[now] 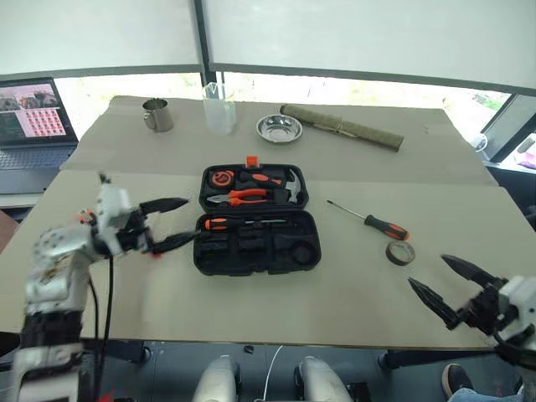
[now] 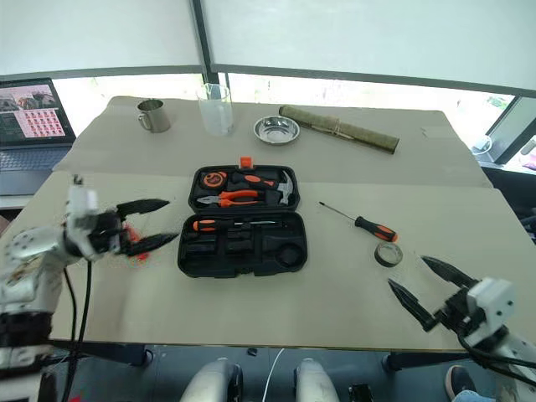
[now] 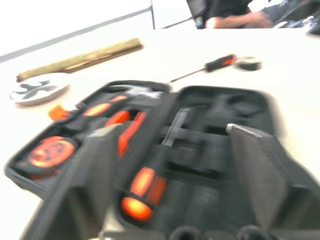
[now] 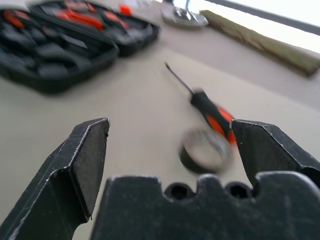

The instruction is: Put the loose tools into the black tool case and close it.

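Tool case [image 1: 257, 219] lies open mid-table, one screwdriver [image 1: 243, 224] slotted in its near half. Left gripper [image 1: 173, 223] just beside its left edge, fingers apart, empty. Loose screwdriver [image 1: 368, 219] and tape roll [image 1: 400, 252], prob. touching, lie right of case; right gripper [image 1: 452, 285] near them, spread wide.

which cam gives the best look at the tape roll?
Right wrist view: tape roll sits large, right ahead between the open right end effector fingers, though blurred. Eye views show it small beside the loose screwdriver; left wrist view shows it far off.
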Tool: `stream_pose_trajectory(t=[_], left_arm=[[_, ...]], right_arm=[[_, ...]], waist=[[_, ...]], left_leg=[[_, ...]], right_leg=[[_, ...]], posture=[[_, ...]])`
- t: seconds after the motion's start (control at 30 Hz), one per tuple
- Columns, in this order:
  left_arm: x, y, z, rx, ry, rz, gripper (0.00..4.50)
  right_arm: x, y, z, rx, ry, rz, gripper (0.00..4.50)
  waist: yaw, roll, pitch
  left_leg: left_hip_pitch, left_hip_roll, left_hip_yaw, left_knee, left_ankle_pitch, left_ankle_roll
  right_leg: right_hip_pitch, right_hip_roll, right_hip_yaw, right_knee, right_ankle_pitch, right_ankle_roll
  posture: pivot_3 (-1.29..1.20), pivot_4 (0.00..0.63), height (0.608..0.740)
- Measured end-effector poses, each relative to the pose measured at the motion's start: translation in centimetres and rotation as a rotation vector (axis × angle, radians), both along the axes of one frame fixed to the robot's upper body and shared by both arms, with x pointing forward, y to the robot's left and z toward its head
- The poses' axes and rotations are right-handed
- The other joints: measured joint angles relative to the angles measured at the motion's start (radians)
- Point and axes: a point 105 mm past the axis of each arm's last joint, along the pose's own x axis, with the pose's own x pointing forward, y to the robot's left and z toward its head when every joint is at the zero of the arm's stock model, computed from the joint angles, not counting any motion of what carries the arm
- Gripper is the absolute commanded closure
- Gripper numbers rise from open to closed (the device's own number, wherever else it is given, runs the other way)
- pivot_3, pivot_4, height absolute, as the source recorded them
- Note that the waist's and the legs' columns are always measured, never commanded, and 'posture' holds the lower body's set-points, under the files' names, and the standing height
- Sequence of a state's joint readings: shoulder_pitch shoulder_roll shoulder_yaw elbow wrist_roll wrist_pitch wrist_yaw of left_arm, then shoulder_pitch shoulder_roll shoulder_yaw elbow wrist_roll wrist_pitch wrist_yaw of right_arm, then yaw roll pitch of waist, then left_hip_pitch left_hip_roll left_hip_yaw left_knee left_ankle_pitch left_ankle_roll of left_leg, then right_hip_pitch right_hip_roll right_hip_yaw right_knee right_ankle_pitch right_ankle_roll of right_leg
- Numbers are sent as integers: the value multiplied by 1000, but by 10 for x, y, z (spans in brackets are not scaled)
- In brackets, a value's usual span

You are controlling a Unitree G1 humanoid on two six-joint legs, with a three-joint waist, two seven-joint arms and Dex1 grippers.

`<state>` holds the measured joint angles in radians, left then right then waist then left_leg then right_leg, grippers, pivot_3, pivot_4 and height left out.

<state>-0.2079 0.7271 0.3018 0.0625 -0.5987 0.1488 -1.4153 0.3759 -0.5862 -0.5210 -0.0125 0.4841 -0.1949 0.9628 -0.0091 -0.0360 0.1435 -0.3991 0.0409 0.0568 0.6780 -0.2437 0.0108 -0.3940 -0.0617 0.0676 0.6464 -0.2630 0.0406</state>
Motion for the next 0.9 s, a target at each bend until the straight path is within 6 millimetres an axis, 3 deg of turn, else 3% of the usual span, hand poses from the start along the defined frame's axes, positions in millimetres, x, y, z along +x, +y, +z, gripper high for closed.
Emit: stream_pose_trajectory(t=[0.1,0.23,0.33,0.53,0.63,0.67,0.7,0.73,0.9], left_arm=[[-17,1,5,-26,26,-32,56],[-22,0,4,-63,72,-28,56],[-25,0,-3,-86,116,-15,56],[-28,-15,-14,-94,135,-58,56],[-23,-19,-8,-92,102,-61,56],[-23,-19,-7,-91,99,-60,0],[-23,-20,-7,-90,99,-62,0],[-23,-20,-8,-88,100,-63,0],[-28,-24,-9,-73,99,-81,0]], right_arm=[[6,-10,-2,-22,12,-2,0],[57,3,42,-83,-70,114,0],[100,14,60,-116,3,159,0],[166,41,50,-283,266,226,0],[180,49,38,-358,348,231,0],[184,52,30,-375,383,233,529],[185,52,25,-382,407,231,599],[186,52,18,-399,435,224,1016],[194,47,18,-438,432,190,2664]], waist=[[-7,2,1],[-34,5,3],[-39,4,4],[-21,5,5],[-10,5,5],[-8,5,5],[-6,5,5],[-5,5,5],[-7,5,5]], left_leg=[[4,3,0,0,0,0],[11,4,3,0,2,0],[13,6,3,0,2,0],[1,4,5,-2,2,0],[-7,4,5,-2,2,0],[-8,4,6,-2,1,0],[-9,3,6,-2,1,0],[-11,3,6,-2,1,0],[-13,3,7,-1,1,0]], right_leg=[[3,1,2,0,0,-1],[6,3,6,0,1,-1],[6,6,5,1,3,-5],[-6,7,2,1,3,-7],[-14,6,2,2,3,-7],[-15,5,2,1,3,-6],[-15,5,2,1,3,-6],[-17,4,2,1,3,-6],[-18,2,2,0,4,-4]], posture=[[0,150,740],[0,150,740],[0,150,740],[0,150,740],[0,150,740],[0,150,740],[0,150,740],[0,150,740],[0,150,740]])
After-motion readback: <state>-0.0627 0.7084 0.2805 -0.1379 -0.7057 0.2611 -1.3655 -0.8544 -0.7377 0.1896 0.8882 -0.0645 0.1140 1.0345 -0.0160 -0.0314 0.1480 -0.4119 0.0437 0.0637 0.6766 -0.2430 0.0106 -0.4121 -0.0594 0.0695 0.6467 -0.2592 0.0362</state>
